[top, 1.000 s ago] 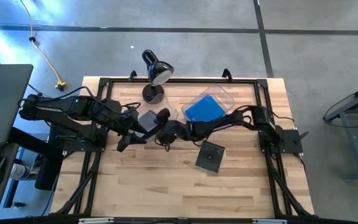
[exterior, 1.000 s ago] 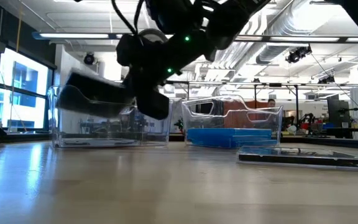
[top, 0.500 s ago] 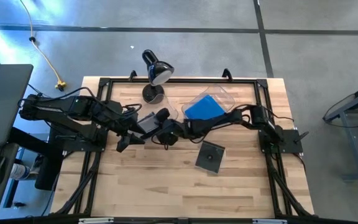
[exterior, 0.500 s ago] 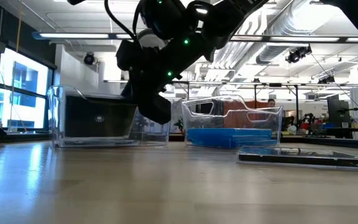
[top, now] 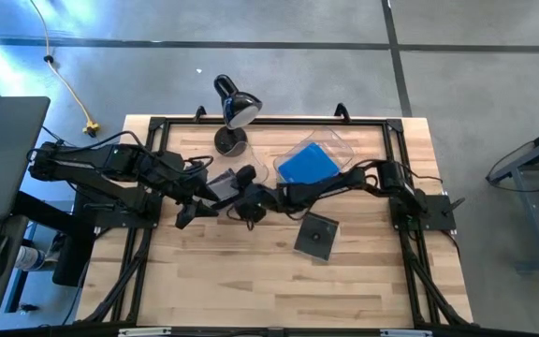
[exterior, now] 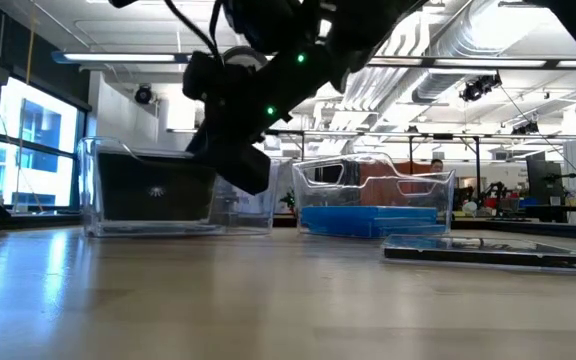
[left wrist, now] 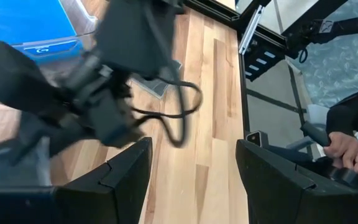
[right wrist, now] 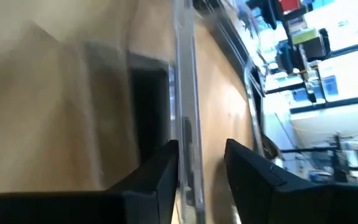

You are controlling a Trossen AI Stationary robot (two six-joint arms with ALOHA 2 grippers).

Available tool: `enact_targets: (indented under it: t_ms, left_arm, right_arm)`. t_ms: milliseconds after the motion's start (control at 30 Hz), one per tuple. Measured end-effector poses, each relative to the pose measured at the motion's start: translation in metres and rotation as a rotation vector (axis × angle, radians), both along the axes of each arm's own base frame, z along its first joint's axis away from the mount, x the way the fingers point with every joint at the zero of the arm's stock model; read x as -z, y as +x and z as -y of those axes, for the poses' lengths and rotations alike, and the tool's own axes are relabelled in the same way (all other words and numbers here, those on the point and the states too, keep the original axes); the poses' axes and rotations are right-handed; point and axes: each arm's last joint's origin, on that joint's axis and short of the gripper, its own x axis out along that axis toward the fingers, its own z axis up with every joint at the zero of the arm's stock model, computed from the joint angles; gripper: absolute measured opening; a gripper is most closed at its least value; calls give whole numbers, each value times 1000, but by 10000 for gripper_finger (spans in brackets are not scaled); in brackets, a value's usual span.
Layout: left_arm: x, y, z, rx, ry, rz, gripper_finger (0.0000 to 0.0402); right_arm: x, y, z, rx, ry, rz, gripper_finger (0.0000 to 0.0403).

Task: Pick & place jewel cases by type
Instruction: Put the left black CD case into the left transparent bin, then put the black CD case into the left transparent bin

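Your bench: pale wood planks inside a black frame. On it you have:
- a black desk lamp, base at the far edge;
- a clear bin just beyond the right jaws, dark case inside;
- a second clear bin, blue cases inside;
- one dark jewel case lying flat, apart from both jaws.

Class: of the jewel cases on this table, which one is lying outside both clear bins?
The dark grey jewel case lying flat on the bare table, near the right arm's side. The others sit inside the bins.
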Motion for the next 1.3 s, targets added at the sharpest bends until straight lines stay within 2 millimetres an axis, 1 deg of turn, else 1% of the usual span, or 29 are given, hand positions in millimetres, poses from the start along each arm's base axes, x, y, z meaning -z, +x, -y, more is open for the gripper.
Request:
enact_targets:
  t_ms: [100, 167, 233, 333, 400, 533, 633, 733, 900, 1000, 1100, 1233, 1300]
  left_arm:
    - [0, 0, 0, 0, -1, 0, 230]
    - [0, 0, 0, -1, -2, -1, 230]
    - [0, 1, 0, -1, -2, -3, 230]
    - [0, 1, 0, -1, -2, -2, 230]
    - [0, 1, 0, -1, -2, -2, 230]
    - [0, 1, 0, -19, 8, -1, 230]
    - [0, 1, -1, -26, 12, 0, 230]
    - [0, 1, -1, -26, 12, 0, 230]
    - [0, 1, -1, -24, 9, 0, 230]
    - [0, 1, -1, -24, 9, 2, 230]
    - [0, 2, 0, -24, 7, 9, 230]
    - [-2, 3, 0, -22, 2, 28, 230]
    - [-2, 3, 0, -22, 2, 26, 230]
  right_arm:
    - [1, -2, -15, -18, 34, -7, 119]
    - [1, -3, -23, -20, 16, -12, 119]
    - [0, -3, -31, -12, -50, -18, 119]
    - [0, -5, -37, 11, -167, -39, 119]
    - [0, -5, -38, 25, -181, -42, 119]
    - [3, -5, -32, 14, -96, -49, 119]
    - [2, -5, -32, 24, -44, -21, 119]
    - [0, -5, -39, 24, -18, 1, 119]
    - [-4, -9, -56, -28, 1, -1, 119]
    - [-7, -11, -62, -48, 5, -6, 119]
    - [-7, -10, -58, -61, 65, 4, 119]
    - [-7, -8, -40, -63, 205, 11, 119]
    - [-7, -7, -34, -53, 241, 22, 119]
